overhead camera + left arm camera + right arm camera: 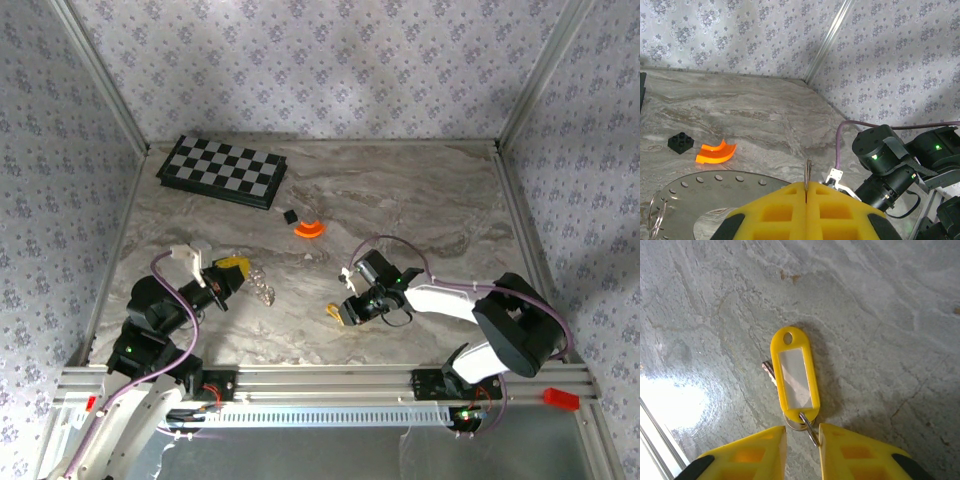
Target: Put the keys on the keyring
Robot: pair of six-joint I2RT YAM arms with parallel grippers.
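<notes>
Keys [794,375]: flat on table [880,315], ring end between jaws of right end effector [802,430], narrowly apart.

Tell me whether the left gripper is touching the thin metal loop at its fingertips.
Touching. The left wrist view shows the left gripper shut, with the thin metal loop clamped edge-on in the seam between its yellow fingers.

No writing, number or brand mark can be read anywhere. The yellow key tag [794,375] carries a paper insert [796,382] under a clear window, and that insert looks blank. The checkered board [222,170] shows plain dark and light squares without letters or figures. The wallpaper [320,60] bears only a small flower pattern.
</notes>
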